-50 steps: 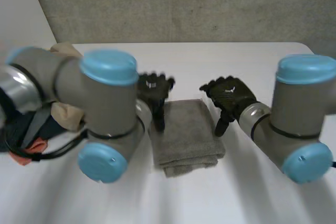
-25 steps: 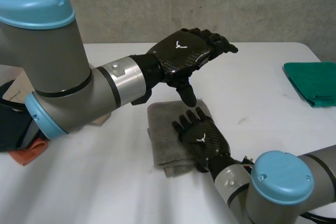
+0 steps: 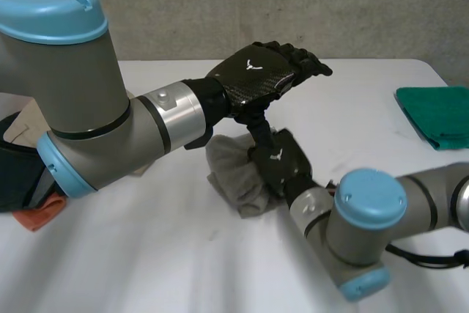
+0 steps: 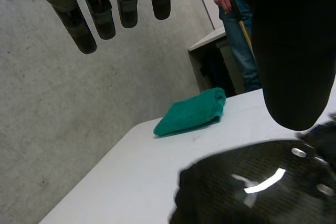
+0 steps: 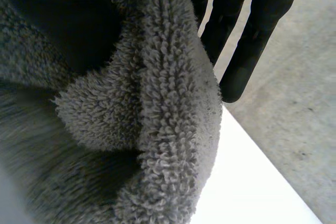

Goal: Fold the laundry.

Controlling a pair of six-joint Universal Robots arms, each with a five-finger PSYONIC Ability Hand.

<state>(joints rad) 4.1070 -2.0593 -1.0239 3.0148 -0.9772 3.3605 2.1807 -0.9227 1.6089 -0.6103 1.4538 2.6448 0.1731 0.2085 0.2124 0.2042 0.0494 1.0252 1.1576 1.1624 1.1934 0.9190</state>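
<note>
Left hand: the left hand (image 3: 258, 72) is hovering above the grey towel (image 3: 233, 174), touching nothing and holding nothing.
Left hand's fingers: in its wrist view the fingers (image 4: 73, 17) are hanging straight and apart, released, with the thumb (image 4: 294, 51) standing well away from them; in the head view that thumb is pointing down toward the right hand.
Right hand: the right hand (image 3: 277, 166) is lying on the towel's side nearest the right arm, its back facing up just under the left thumb.
Right hand's hold: it is grasping the towel; in its wrist view a thick fold of towel (image 5: 157, 103) is bunching up against the palm, with straight fingers (image 5: 260, 30) reaching past the fold.
Grey towel: it is sitting near the middle of the white table (image 3: 366, 93), crumpling and rising where the right hand is gripping it.
Green cloth: a folded green cloth (image 3: 438, 115) is lying near the table's far right edge, well apart from both hands.
Clothes pile: dark and orange clothes (image 3: 29, 196) are lying beside the left arm.
Person: a person (image 4: 231, 3) is standing beyond the table.
</note>
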